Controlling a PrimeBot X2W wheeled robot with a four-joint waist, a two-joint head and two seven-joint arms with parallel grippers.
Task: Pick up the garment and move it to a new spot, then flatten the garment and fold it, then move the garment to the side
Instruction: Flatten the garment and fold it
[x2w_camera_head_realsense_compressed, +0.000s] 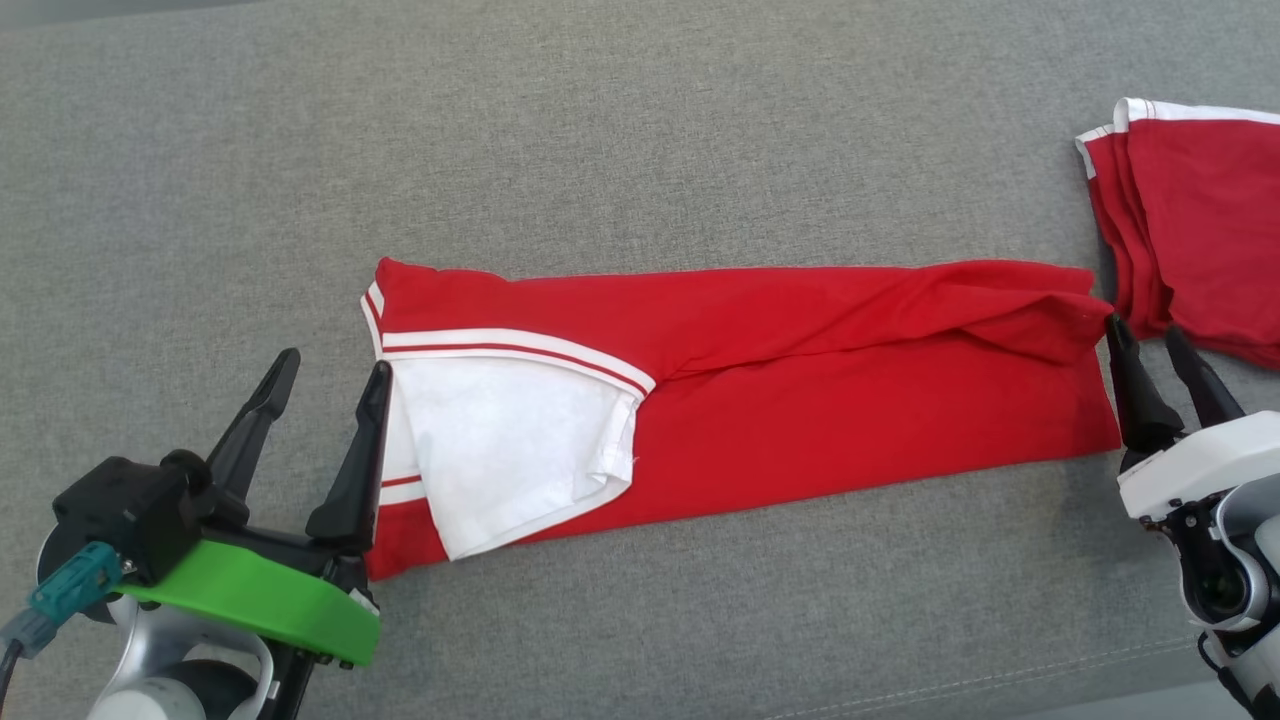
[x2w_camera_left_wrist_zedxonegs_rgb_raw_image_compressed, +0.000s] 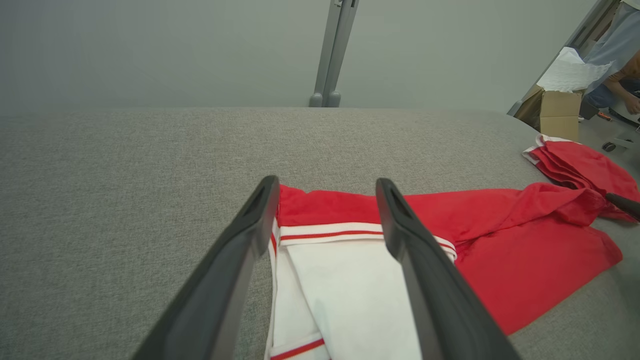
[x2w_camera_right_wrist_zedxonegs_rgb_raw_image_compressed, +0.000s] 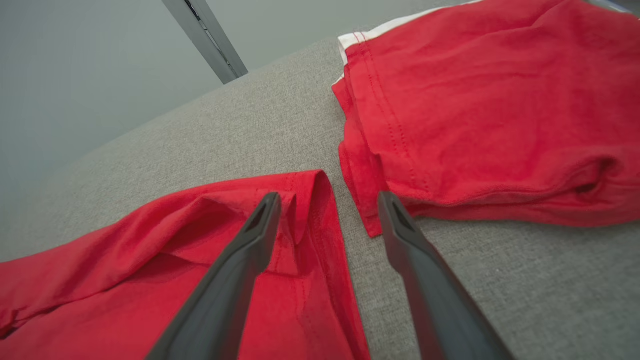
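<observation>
shirt: red shirt (x2w_camera_head_realsense_compressed: 800, 400) with white striped trim, already folded into one long strip, lying mid-frame on the grey cloth-covered tabletop (x2w_camera_head_realsense_compressed: 640, 130) in the head view

long axis: runs pretty much straight left to right across the frame, tilting up a touch toward the right

white bit: a white inside panel (x2w_camera_head_realsense_compressed: 500, 440) is flipped out at the left end

left gripper (x2w_camera_head_realsense_compressed: 335, 362): lower left, jaws wide, holding nothing. In its wrist view the strip's left edge sits between the fingers, one finger over bare grey and the other over the white

right gripper (x2w_camera_head_realsense_compressed: 1145, 328): right edge of the frame, also wide and empty. Its wrist view has one finger over the strip's rumpled right end and the other over the grey gap

neighbour: a second folded red garment (x2w_camera_head_realsense_compressed: 1200, 220) at upper right, just beside that right end, so easy to snag by mistake

who's nearer: honestly a tie, each arm owns its own end

my guess: next is an end-to-end fold along that axis
</observation>
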